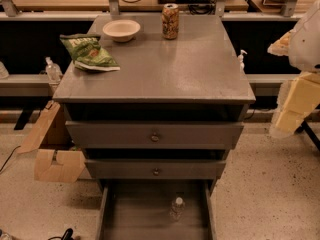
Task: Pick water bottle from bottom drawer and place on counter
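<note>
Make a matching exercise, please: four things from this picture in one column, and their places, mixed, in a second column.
1 water bottle
2 drink can
3 chip bag
4 gripper

a left edge of the counter
b far right of the view, off the counter
c inside the bottom drawer
d back edge of the counter, near the middle

Pairs: 1-c, 2-d, 3-a, 4-b

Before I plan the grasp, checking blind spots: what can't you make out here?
Camera view:
water bottle: small, dim in the bottom drawer; fill level unreadable.
bottom drawer front: cut off by the lower edge.
gripper, right of the counter: blurred, clipped by the right edge.
</note>
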Available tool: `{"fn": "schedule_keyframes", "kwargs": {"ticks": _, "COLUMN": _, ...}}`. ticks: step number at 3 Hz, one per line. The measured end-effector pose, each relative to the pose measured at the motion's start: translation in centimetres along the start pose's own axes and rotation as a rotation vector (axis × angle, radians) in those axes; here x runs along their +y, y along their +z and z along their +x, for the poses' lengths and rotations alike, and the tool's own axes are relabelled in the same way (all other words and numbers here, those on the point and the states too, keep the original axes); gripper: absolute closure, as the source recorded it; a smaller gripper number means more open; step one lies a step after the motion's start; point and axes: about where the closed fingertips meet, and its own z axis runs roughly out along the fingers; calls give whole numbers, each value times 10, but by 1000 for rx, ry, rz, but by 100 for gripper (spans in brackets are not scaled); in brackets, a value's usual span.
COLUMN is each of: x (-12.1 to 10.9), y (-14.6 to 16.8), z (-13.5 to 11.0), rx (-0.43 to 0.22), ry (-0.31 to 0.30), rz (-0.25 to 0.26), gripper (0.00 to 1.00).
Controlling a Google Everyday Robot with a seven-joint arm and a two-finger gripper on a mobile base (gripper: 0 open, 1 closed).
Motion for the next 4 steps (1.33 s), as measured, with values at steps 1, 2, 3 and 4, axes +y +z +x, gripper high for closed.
{"fn": "schedule_keyframes", "kwargs": {"ticks": 1, "x": 0, "y": 0, "z": 0, "rx": 0, "ry": 0, "rz": 0, "gripper": 0}}
{"fn": "schedule_keyframes", "kwargs": {"ticks": 2, "x": -2, "y": 14, "z": 5, "rx": -61, "ry": 13, "rz": 15, "gripper": 0}}
{"fn": "schedule_keyframes", "kwargs": {"ticks": 3, "x": 37, "y": 79, "z": 31, "rx": -244, "ry": 33, "rz": -17, "gripper": 0}}
{"fn": "schedule_keyframes", "kwargs": {"ticks": 4, "x": 69, "y": 151, "z": 49, "rx": -433, "ry": 105, "rz": -31, "gripper": 0}}
